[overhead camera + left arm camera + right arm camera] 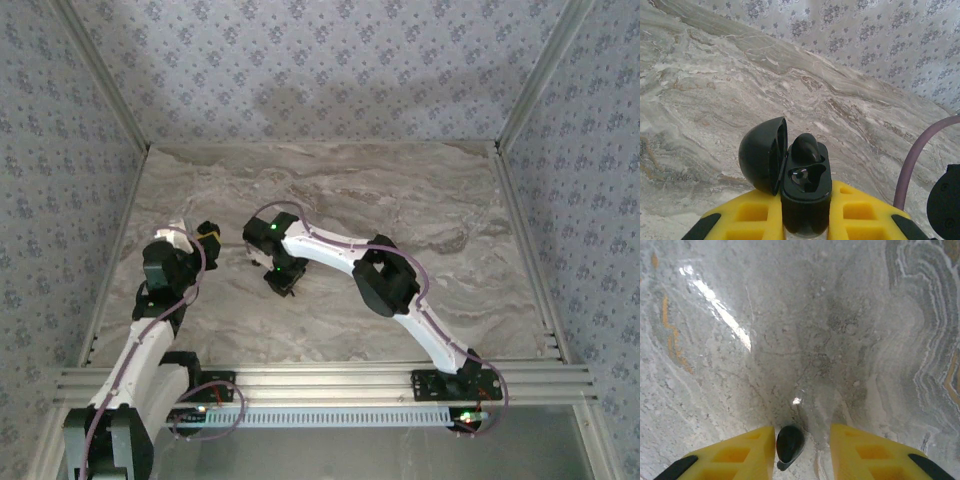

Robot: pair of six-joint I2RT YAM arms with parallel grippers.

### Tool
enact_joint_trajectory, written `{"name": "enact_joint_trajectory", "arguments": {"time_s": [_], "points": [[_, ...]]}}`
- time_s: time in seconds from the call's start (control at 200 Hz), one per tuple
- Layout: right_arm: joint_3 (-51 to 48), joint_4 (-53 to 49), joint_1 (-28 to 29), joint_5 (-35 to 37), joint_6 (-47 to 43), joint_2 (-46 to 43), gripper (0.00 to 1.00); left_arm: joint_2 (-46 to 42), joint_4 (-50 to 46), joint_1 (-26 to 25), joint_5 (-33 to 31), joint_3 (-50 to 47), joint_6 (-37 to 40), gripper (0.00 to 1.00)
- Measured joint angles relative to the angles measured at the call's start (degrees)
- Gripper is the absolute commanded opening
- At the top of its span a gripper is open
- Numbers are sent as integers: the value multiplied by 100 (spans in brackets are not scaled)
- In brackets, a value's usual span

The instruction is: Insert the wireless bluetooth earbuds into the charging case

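Note:
My left gripper (805, 215) is shut on the black charging case (807, 187), held upright between its yellow fingers (752, 215). The case's lid (761, 155) hangs open to the left. One black earbud (806, 147) sits in the far slot, and the near slot is hollow. On the marble, a second black earbud (789, 442) lies between the yellow fingers of my right gripper (801, 434). It lies close against the left finger (747, 450), with a clear gap to the right one. From above, the left gripper (205, 237) and right gripper (283, 283) stand close together at centre-left.
The marble table (400, 200) runs to patterned walls at the back and sides. An aluminium rail (330, 380) with the arm bases crosses the near edge. A purple cable (912, 160) curves past the case on the right.

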Motion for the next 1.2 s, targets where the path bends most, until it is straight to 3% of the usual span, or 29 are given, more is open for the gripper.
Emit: {"name": "enact_joint_trajectory", "arguments": {"time_s": [0.45, 0.705, 0.894, 1.204], "points": [[-122, 68, -35, 44, 352, -20, 25, -68, -4, 0, 2, -63, 0, 17], [-750, 566, -101, 15, 629, -398, 24, -63, 195, 0, 177, -151, -4, 17], [-1930, 1202, -391, -15, 935, -1421, 25, 162, 857, -138, 439, -396, -103, 17], [-3460, 2562, -1051, -256, 1488, -3687, 28, 745, 1611, -1139, 695, -302, 387, 16]]}}
